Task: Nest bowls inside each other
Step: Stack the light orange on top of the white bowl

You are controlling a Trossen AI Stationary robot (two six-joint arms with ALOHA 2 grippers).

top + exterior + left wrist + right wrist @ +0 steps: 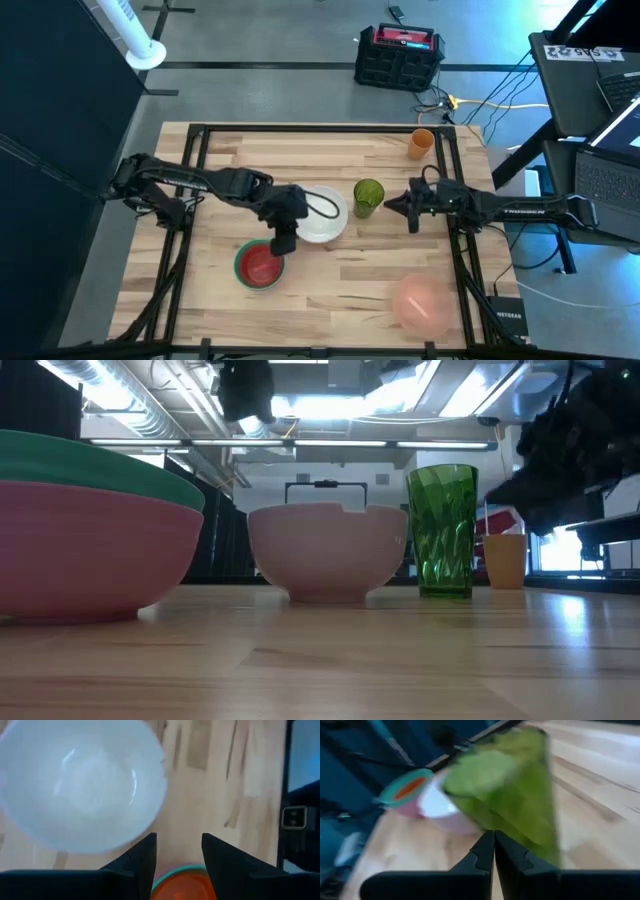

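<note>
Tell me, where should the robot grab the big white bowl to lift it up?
Probably by its rim. The white bowl sits upright with its mouth open, wide and round, so fingers likely cannot span it. Coming down from above, one finger inside the wall and one outside, looks best. The left gripper, open over the stacked bowls, is nearest; its side of the rim is free, while the green cup stands beside the other.

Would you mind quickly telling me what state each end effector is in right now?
Left end effector: open, empty, above the stacked bowls.
Right end effector: closed, empty, beside the green cup.
</note>
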